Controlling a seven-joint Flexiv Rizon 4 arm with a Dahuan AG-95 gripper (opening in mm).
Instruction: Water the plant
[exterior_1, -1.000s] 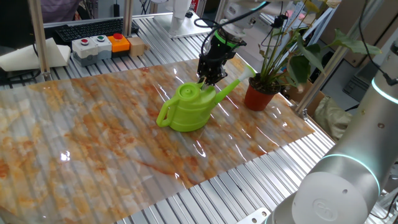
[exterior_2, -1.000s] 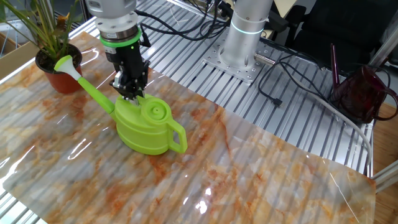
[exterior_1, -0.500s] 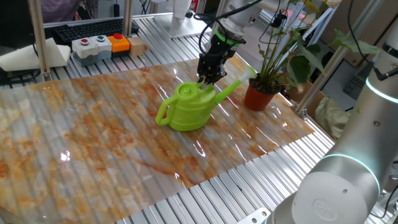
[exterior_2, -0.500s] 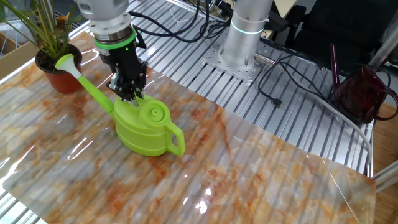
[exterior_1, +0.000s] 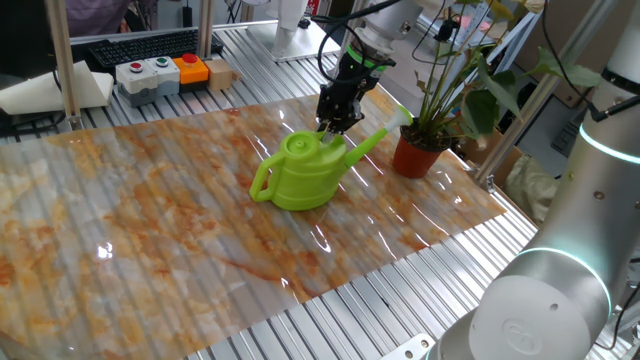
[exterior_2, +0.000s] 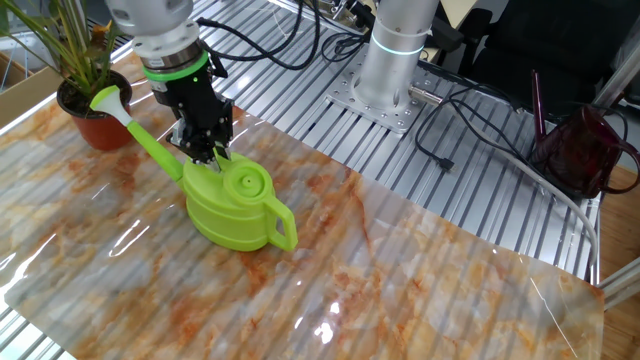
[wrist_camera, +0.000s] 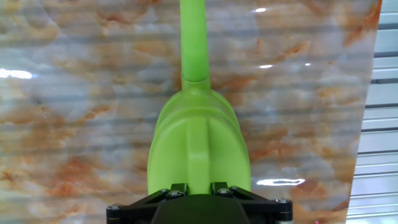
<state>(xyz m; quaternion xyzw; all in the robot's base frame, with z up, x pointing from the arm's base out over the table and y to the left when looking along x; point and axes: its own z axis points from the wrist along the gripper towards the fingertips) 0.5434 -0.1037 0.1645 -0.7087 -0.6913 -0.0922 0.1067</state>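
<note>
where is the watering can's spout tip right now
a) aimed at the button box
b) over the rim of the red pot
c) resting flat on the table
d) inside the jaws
b: the watering can has its spout tip at the plant pot's rim.

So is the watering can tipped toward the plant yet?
Barely: the watering can sits near upright, spout over the pot.

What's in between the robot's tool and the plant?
The watering can's spout stretches from the tool toward the plant, its tip over the red pot. One fixed view shows it best.
</note>
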